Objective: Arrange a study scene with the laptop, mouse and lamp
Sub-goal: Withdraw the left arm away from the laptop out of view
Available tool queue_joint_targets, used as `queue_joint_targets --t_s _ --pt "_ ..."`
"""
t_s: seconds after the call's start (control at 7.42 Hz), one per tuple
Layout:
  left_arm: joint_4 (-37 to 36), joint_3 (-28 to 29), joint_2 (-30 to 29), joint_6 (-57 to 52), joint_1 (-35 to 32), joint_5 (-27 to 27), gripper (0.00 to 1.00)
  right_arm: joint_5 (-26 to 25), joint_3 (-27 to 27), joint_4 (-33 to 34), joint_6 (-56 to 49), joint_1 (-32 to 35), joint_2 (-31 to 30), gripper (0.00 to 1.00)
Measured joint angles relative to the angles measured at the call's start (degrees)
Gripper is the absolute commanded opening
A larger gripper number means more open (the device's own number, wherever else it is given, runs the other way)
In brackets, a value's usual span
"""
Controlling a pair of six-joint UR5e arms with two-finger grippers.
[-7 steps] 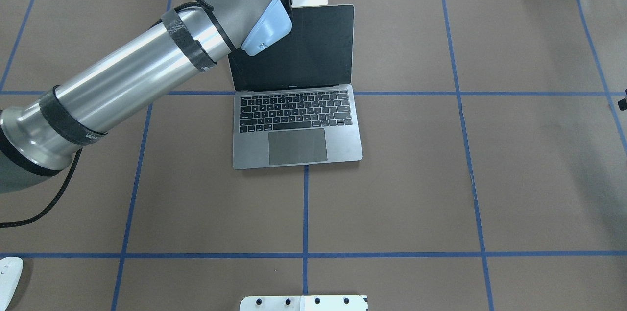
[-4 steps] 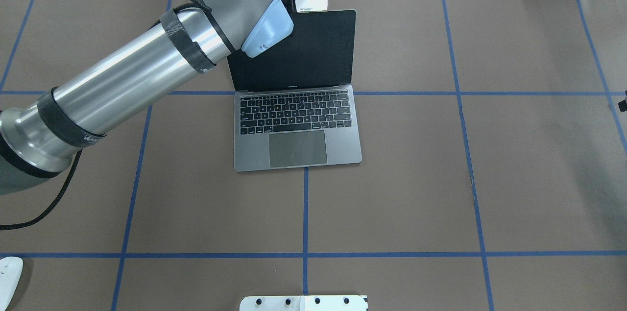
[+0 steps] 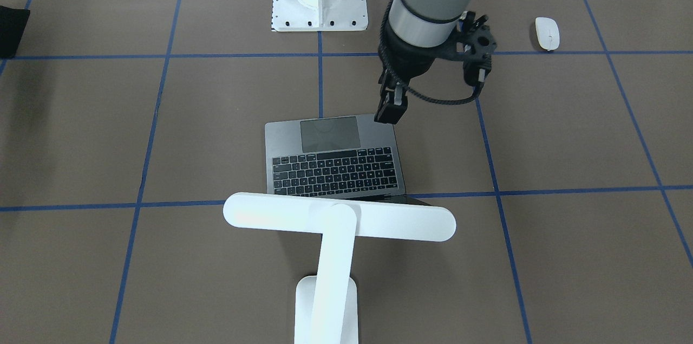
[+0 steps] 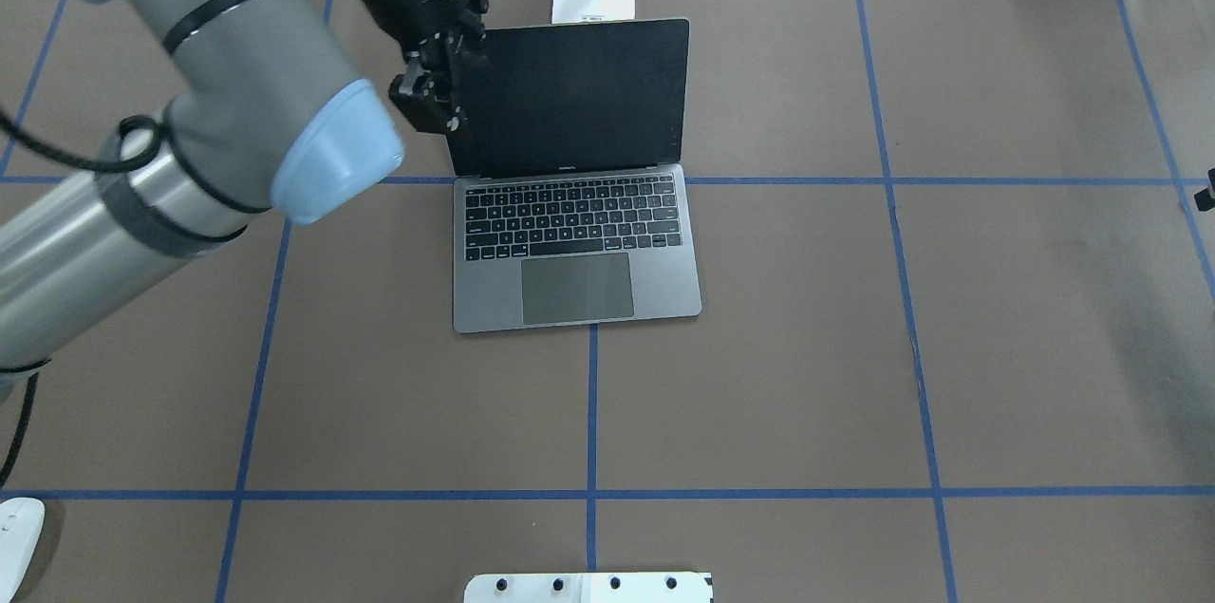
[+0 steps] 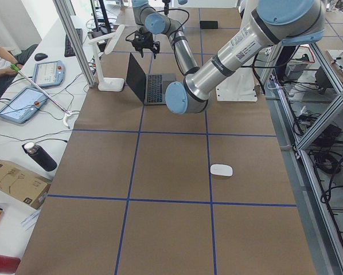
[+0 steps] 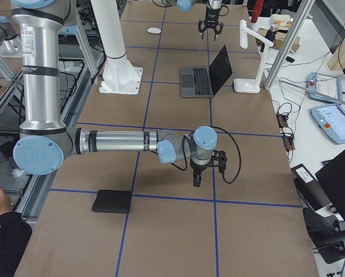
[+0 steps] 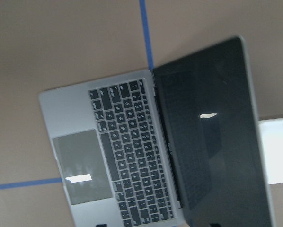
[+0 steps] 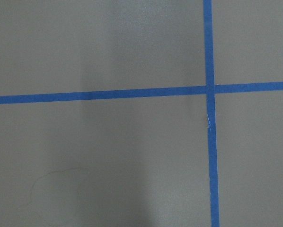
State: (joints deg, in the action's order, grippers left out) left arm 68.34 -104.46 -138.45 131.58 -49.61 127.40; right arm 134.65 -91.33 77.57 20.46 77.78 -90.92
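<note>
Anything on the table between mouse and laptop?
No. In the exterior left view only brown paper and blue tape lie between mouse and laptop; the left arm hangs above that stretch.

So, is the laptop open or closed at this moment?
Open. The laptop has its keyboard and trackpad uncovered, and its dark screen stands raised behind them.
</note>
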Motion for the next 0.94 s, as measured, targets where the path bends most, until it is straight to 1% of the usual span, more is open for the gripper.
queue_joint_targets --t_s 0.13,0.27,0.54,0.67,0.81,0.94 --pt "-2.45 -5.84 4.22 -5.35 -0.74 -0.09 0.79 0.00 -0.02 0.00 0.06 0.00 0.41 1.00" --pt "-4.18 -10.02 7.90 -12.15 -2.07 -0.20 0.84 0.00 -0.14 -0.02 0.09 0.00 0.71 1.00" --pt "-5.24 -17.45 17.37 -29.78 -4.95 -0.79 0.85 -0.02 -0.88 -0.14 1.29 0.00 1.09 1.00" --pt "-5.24 -20.73 22.55 -39.77 -5.84 -1.62 0.87 -0.12 -1.77 -0.24 2.50 0.00 1.13 1.00" --pt "-5.05 -22.94 27.00 -49.55 -6.54 -2.76 0.91 -0.29 -2.64 -0.28 3.07 0.00 1.02 1.00" --pt "-4.78 -24.02 30.63 -59.30 -7.83 -3.69 0.92 -0.77 -3.24 -0.32 3.18 0.02 0.70 1.00"
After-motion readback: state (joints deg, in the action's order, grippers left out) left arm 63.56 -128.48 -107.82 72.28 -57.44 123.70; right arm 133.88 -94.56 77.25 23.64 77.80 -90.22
